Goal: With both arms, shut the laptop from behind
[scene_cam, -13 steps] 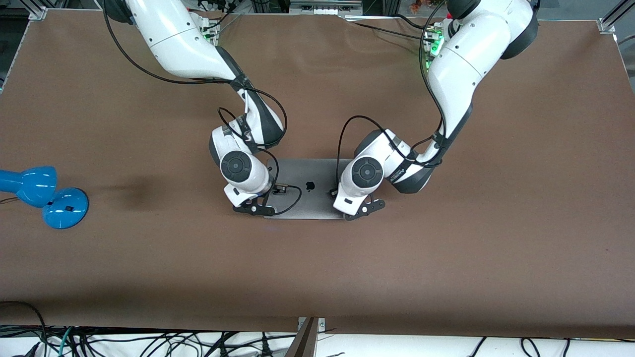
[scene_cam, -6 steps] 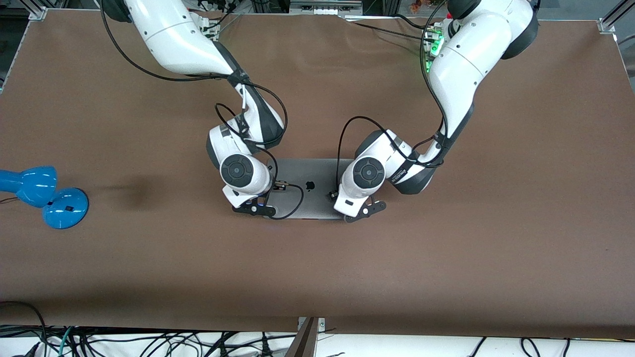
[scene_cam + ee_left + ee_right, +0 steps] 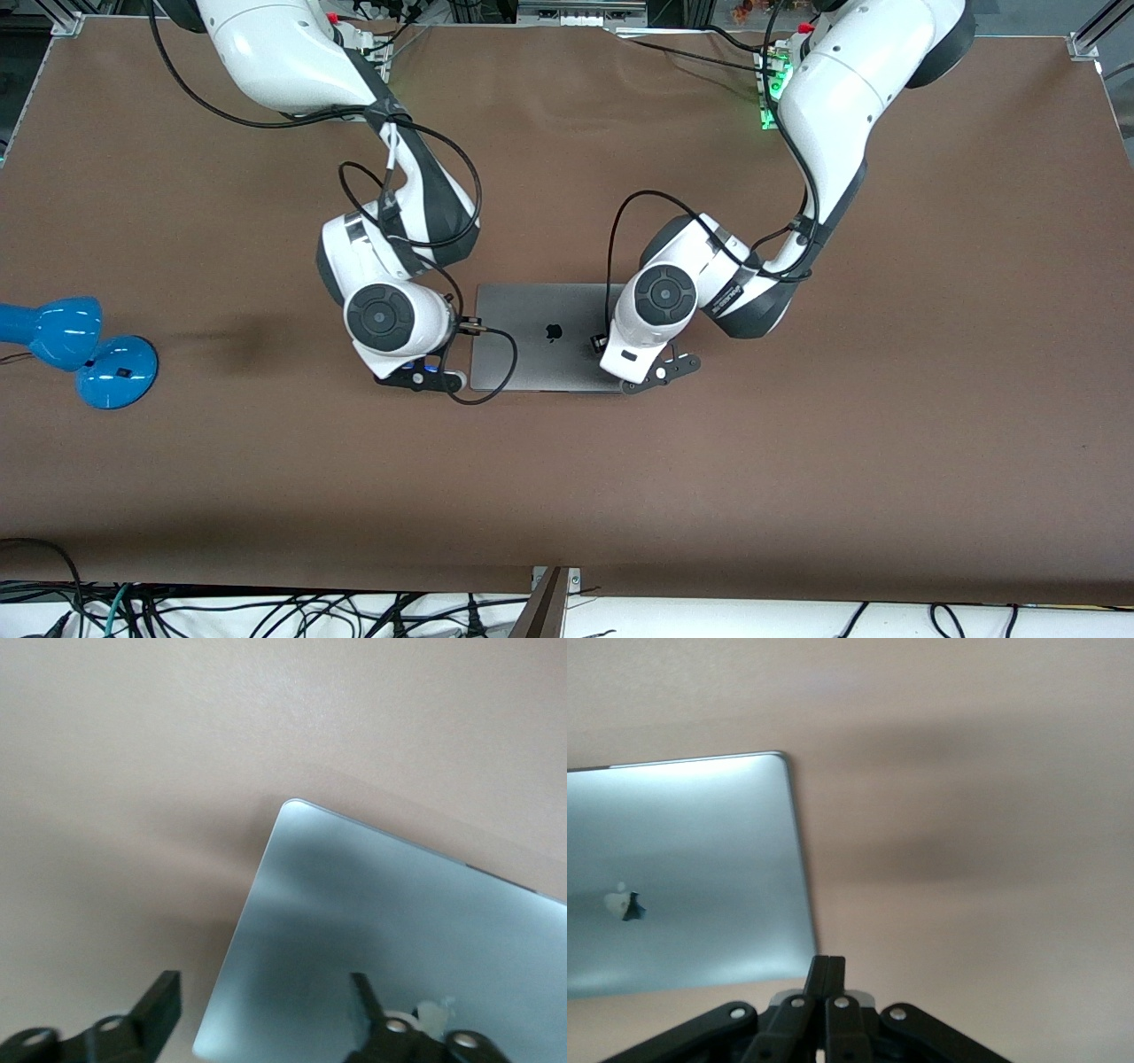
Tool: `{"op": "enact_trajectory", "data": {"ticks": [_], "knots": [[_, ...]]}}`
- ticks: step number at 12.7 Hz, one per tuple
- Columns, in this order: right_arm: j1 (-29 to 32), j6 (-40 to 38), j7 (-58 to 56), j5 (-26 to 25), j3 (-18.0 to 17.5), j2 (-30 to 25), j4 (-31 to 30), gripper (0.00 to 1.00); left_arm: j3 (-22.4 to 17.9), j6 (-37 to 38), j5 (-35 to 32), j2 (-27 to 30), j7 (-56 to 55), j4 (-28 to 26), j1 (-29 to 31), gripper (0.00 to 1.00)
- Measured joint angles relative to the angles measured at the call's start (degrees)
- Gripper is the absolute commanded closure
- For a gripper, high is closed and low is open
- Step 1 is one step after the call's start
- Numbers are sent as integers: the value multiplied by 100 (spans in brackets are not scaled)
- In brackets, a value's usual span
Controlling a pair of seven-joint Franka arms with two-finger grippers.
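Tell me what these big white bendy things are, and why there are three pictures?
They are two robot arms bolted to a brown table. One picture looks down from a high camera; the other two come from small cameras on each arm's wrist. Each arm ends in a black pincer called a gripper. The left gripper is open, its fingers either side of a corner of the laptop. The right gripper is pinched shut, holding nothing, over the table just beside the laptop. The silver laptop lies flat and closed, apple logo up. A blue lamp sits at the right arm's end of the table.
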State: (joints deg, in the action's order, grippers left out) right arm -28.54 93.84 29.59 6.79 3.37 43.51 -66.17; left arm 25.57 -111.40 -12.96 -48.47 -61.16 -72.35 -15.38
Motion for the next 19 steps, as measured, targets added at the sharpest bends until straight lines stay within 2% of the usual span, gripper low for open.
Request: {"op": "enact_trajectory", "data": {"ticks": [2, 4, 7, 11, 14, 16, 18, 19], "knots": [[67, -306, -69, -23, 101, -225, 139, 100, 152, 229, 0, 283, 30, -92, 106, 0], [153, -701, -214, -58, 281, -556, 179, 98, 550, 293, 0, 655, 203, -401, 477, 0], [350, -1354, -972, -98, 758, -1027, 184, 98, 1097, 617, 0, 1320, 388, -923, 1100, 0], [511, -1456, -1152, -98, 1156, -1239, 183, 98, 1457, 1342, 4, 2080, 718, -1061, 1529, 0], [561, -1603, -1162, -98, 1437, -1366, 185, 98, 2081, 1875, 7, 2446, 1188, -1100, 2412, 0], [891, -1636, -1261, -99, 1343, -1576, 187, 98, 2172, 2229, 37, 2702, 1583, -1113, 2678, 0], [1717, -1782, -1356, -104, 707, -1839, 186, 98, 1948, 2455, 312, 3039, 1929, -1128, 2671, 0], [2168, -1839, -1366, -105, 359, -1961, 186, 98, 1662, 2503, 531, 3247, 2201, -1156, 2594, 0]]}}
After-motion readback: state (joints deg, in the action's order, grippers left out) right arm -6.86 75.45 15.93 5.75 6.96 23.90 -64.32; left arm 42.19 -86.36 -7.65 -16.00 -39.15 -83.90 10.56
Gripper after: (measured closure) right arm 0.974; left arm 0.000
